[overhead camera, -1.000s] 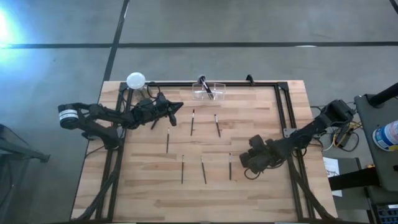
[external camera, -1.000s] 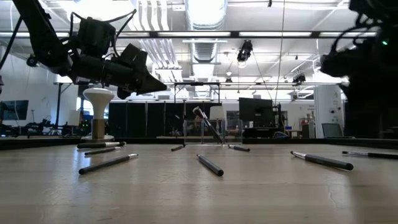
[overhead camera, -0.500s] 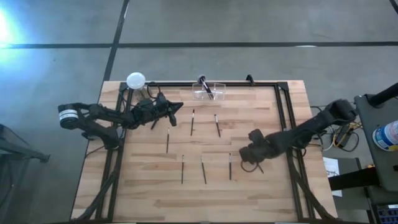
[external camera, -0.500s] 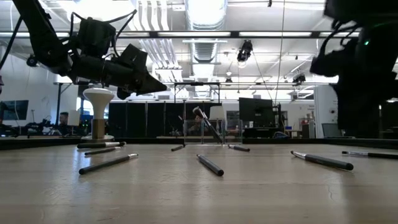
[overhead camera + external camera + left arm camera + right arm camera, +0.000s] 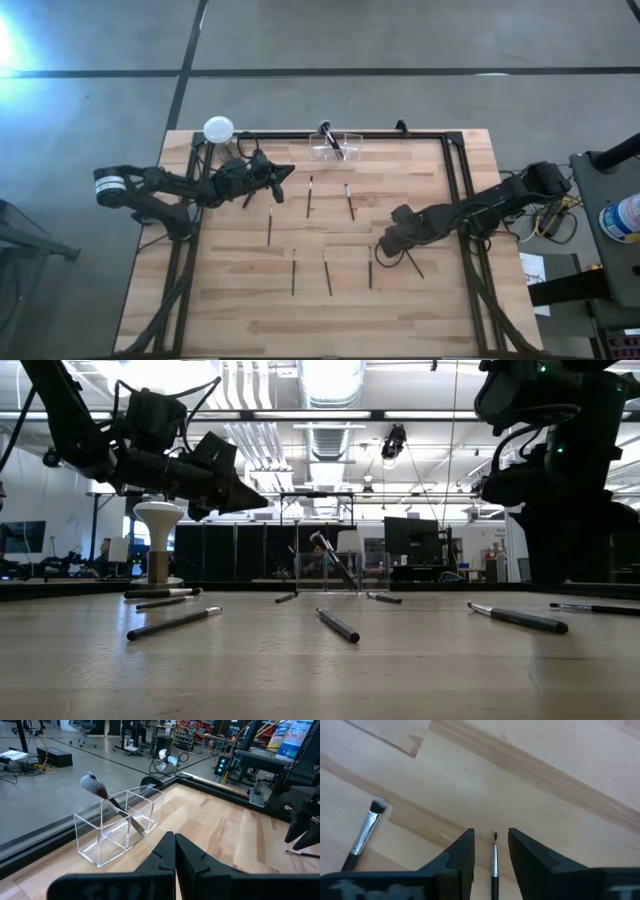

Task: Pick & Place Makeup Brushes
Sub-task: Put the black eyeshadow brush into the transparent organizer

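Several thin dark makeup brushes lie flat on the wooden table, among them one (image 5: 309, 195), another (image 5: 327, 272) and a third (image 5: 370, 267). One fluffy-headed brush (image 5: 102, 794) leans in a clear box (image 5: 335, 150). My right gripper (image 5: 384, 244) is low over the table's right middle, open. In the right wrist view its fingers stand on either side of a slim brush (image 5: 494, 857) lying on the wood, apart from it. A second brush (image 5: 364, 834) lies beside it. My left gripper (image 5: 288, 172) hovers shut and empty near the far left, pointing toward the clear box (image 5: 120, 832).
A white ball-topped stand (image 5: 218, 129) rises at the far left corner. A black frame rail (image 5: 400, 135) runs along the far edge and down both sides of the table. One more brush (image 5: 413, 264) lies just in front of my right gripper. Bare wood (image 5: 250, 310) shows near the front edge.
My right gripper has moved toward the table's left and slightly toward the far edge, uncovering a brush that lay beneath it.
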You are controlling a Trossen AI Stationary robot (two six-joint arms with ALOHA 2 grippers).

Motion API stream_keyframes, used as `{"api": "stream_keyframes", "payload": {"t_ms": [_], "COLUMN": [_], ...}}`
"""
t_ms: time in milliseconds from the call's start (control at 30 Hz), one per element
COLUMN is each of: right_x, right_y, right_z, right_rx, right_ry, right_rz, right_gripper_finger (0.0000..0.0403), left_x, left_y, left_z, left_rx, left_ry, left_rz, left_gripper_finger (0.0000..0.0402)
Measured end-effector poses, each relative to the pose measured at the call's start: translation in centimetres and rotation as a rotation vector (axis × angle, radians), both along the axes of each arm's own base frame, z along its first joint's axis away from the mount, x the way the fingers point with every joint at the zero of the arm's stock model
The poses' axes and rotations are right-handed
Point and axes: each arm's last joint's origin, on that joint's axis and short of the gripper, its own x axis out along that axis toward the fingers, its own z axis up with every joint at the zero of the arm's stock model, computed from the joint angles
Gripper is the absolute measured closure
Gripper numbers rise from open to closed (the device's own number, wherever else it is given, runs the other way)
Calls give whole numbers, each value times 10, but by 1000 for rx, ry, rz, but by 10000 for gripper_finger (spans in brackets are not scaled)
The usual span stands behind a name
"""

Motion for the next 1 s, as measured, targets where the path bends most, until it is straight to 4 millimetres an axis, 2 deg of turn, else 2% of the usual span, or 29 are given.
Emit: {"api": "stream_keyframes", "payload": {"t_ms": [533,767,1000], "right_x": [8,9,9], "right_y": [3,3,3], "right_z": [-23,-22,-18], "right_rx": [24,19,21], "right_ry": [103,85,49], "right_rz": [46,70,85], "right_gripper_finger": [348,389,394], "left_x": [0,0,0], "left_y": [0,0,0], "left_z": [0,-1,0], "left_rx": [-1,-1,-1], "left_ry": [5,6,5], "left_rz": [0,0,0], "left_gripper_finger": [402,401,402]}}
